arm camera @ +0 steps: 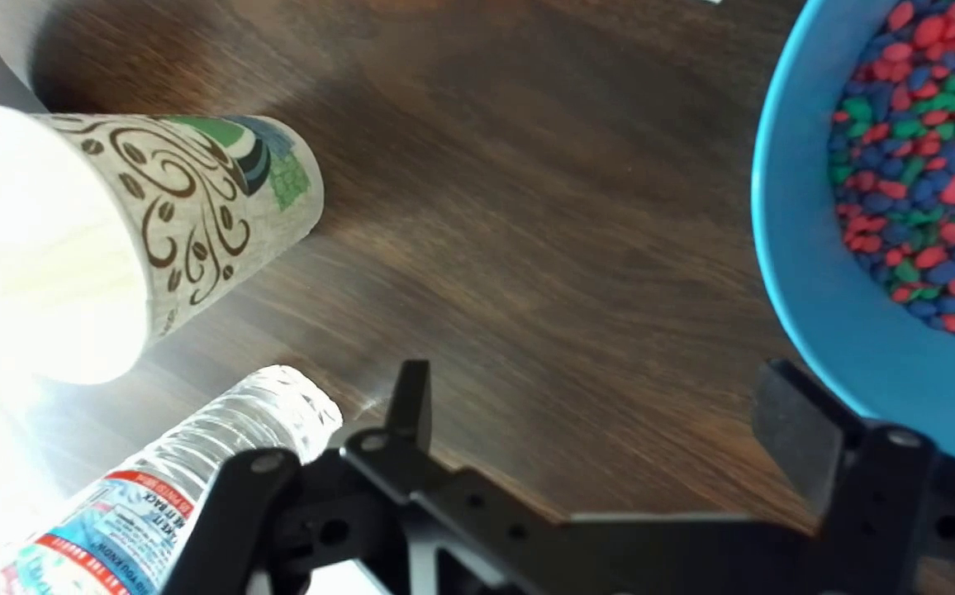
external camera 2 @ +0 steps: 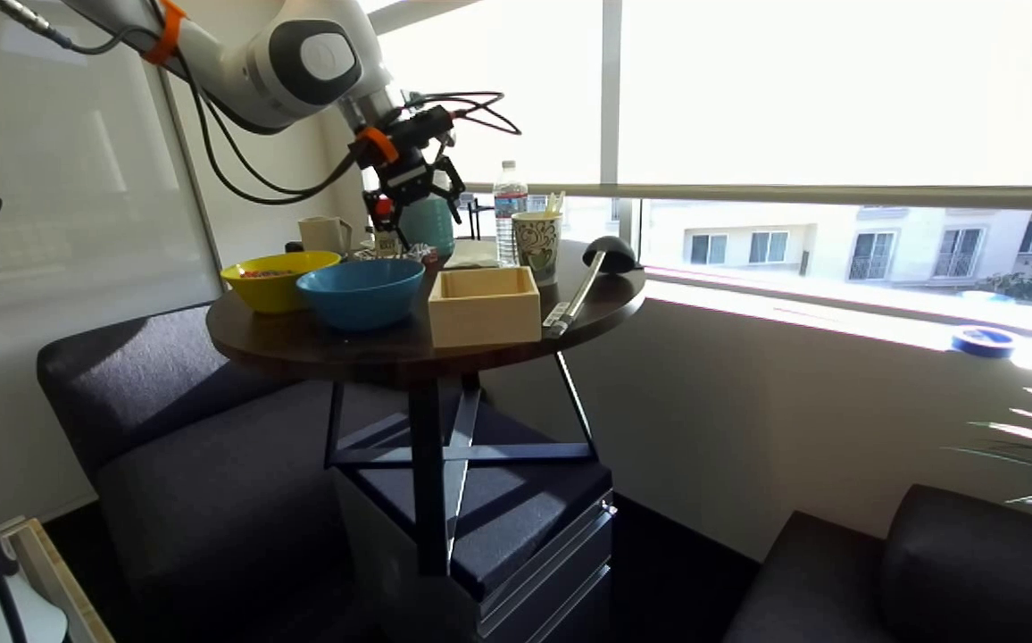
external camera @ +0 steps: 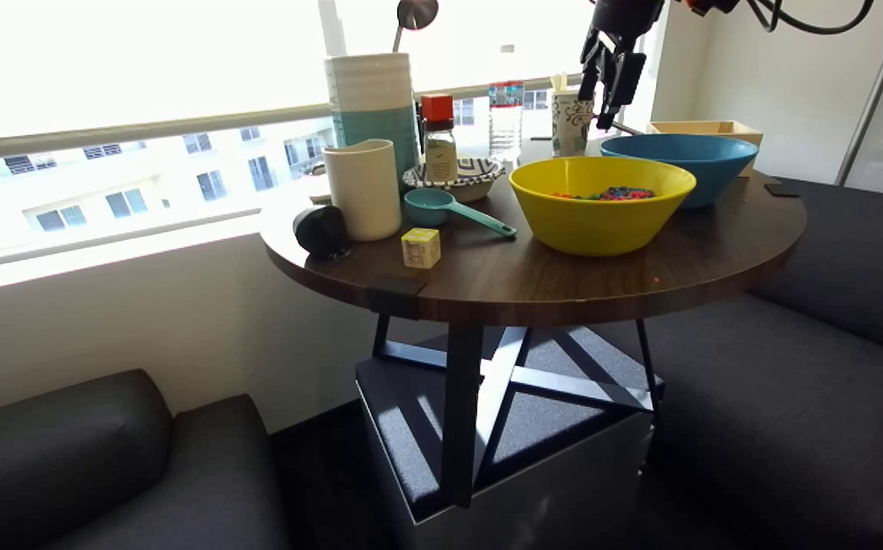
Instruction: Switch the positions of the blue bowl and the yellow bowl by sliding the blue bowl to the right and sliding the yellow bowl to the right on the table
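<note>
The blue bowl [external camera: 724,164] and the yellow bowl [external camera: 594,221] stand upright side by side on the round dark brown table [external camera: 502,294]. In an exterior view the blue bowl [external camera 2: 360,299] partly overlaps the yellow bowl [external camera 2: 270,295]. Both hold small coloured pieces: red, blue and green ones show in the blue bowl [arm camera: 899,364] in the wrist view. The yellow bowl is out of the wrist view. My gripper [arm camera: 597,413] is open and empty above the table. Its right finger appears close to the blue bowl's rim; I cannot tell whether they touch. The gripper [external camera 2: 431,230] also shows above the bowls' height in an exterior view.
A paper cup [arm camera: 188,215] and a water bottle [arm camera: 197,463] stand beside the gripper. A wooden box [external camera 2: 485,313] and a ladle [external camera 2: 583,290] lie near the blue bowl. A teal measuring spoon [external camera: 426,208], small tan block [external camera: 421,248], white cup [external camera: 363,191] and seasoning jar [external camera: 441,156] stand past the yellow bowl.
</note>
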You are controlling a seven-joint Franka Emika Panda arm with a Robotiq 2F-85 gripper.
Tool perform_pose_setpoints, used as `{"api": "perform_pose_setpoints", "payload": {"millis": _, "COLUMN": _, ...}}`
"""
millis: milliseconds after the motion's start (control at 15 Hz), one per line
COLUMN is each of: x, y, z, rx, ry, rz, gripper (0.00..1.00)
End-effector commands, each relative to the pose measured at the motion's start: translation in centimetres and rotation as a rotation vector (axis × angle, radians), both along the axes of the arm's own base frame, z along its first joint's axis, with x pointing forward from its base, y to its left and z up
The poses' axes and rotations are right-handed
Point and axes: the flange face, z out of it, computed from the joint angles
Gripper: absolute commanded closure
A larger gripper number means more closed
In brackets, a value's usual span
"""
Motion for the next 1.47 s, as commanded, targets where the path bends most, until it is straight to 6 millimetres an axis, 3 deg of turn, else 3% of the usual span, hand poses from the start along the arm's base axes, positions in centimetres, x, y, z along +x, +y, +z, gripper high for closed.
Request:
{"api": "perform_pose_setpoints", "payload": {"millis": 0, "x": -0.9, "y": 0.5, "z": -0.6, "rx": 0.007, "ry": 0.053, "rz": 0.033, "gripper": 0.0}}
{"api": "perform_pose_setpoints", "payload": {"millis": 467, "x": -1.2, "y": 0.7, "z": -1.5, "rx": -0.003, "ry": 0.112, "rz": 0.053, "gripper": 0.0}}
{"api": "perform_pose_setpoints", "payload": {"millis": 667, "x": -1.0, "y": 0.8, "z": -2.8, "rx": 0.01, "ry": 0.157, "rz": 0.072, "gripper": 0.0}}
{"api": "perform_pose_setpoints", "payload": {"millis": 1000, "x": 0.1, "y": 0.3, "z": -4.1, "rx": 0.045, "ry": 0.162, "rz": 0.026, "gripper": 0.0}}
{"api": "perform_pose_setpoints", "payload": {"millis": 1400, "x": 1.9, "y": -0.8, "z": -3.8, "rx": 0.121, "ry": 0.083, "rz": -0.037, "gripper": 0.0}}
